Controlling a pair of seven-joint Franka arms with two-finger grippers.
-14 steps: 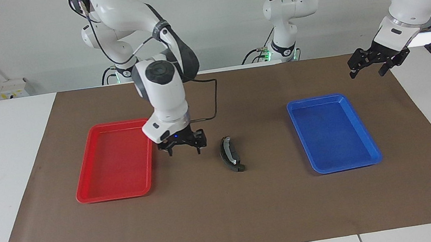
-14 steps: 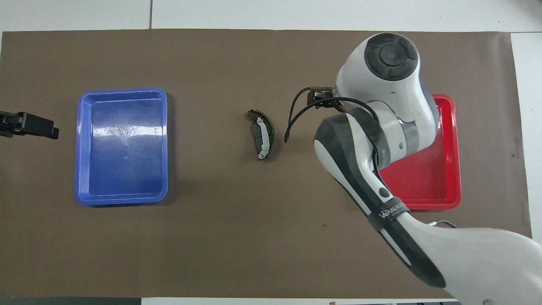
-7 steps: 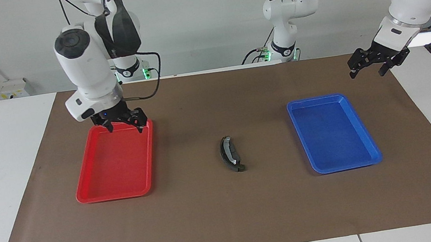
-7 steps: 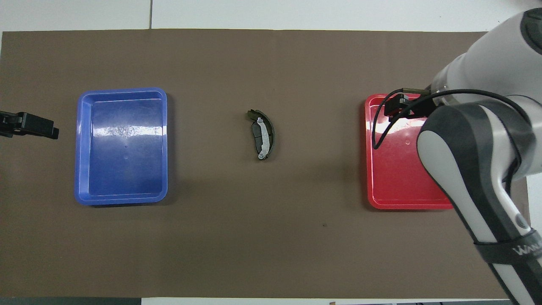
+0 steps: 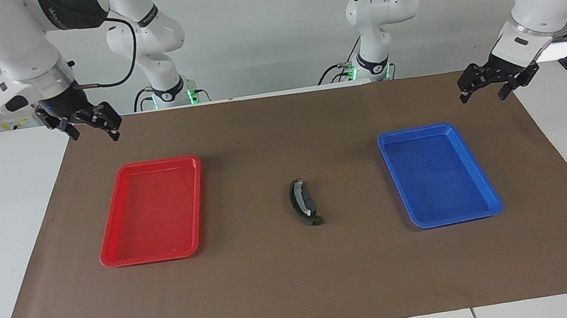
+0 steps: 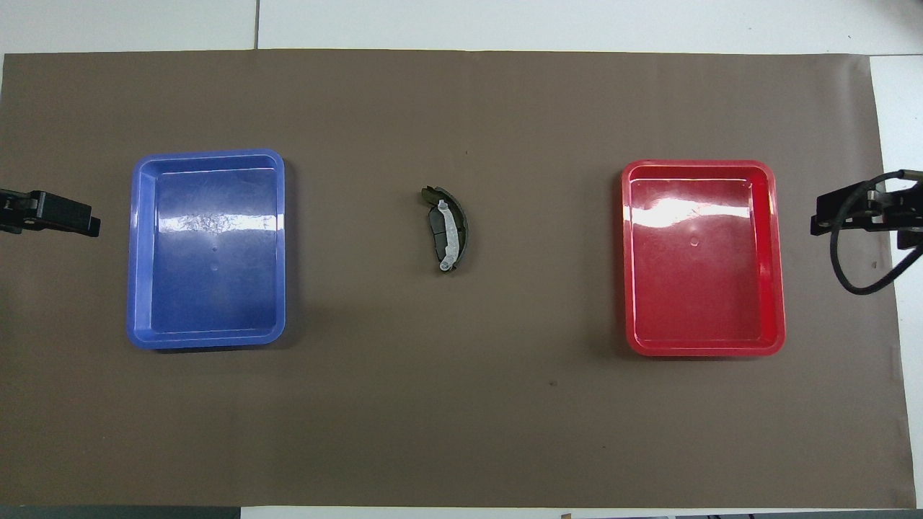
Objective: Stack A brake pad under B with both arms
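Shoe B (image 5: pixel 303 203) (image 6: pixel 450 229) lies on brown mat (image 5: pixel 290 289) mid-worktop, between red tray (image 5: pixel 109 247) (image 6: pixel 775 252) and blue tray (image 5: pixel 485 192) (image 6: pixel 137 252). Short grey pad A (image 6: pixel 437 232) rests against shoe's inner curve, touching it. Right gripper (image 5: pixel 88 123) (image 6: pixel 851 213) hangs over mat edge at right arm's end, fingers apart, empty. Left gripper (image 5: pixel 490 85) (image 6: pixel 50 215) over mat edge at left arm's end, fingers apart, empty.

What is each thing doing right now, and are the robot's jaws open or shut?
A brake pad: lying on the brown mat between the trays, touching B, seemingly partly under it.
B: resting against the pad, not held.
Red tray: nothing in it.
Blue tray: nothing in it.
Right gripper: raised over the mat's edge, jaws open, holding nothing.
Left gripper: raised over the mat's edge, jaws open, holding nothing.
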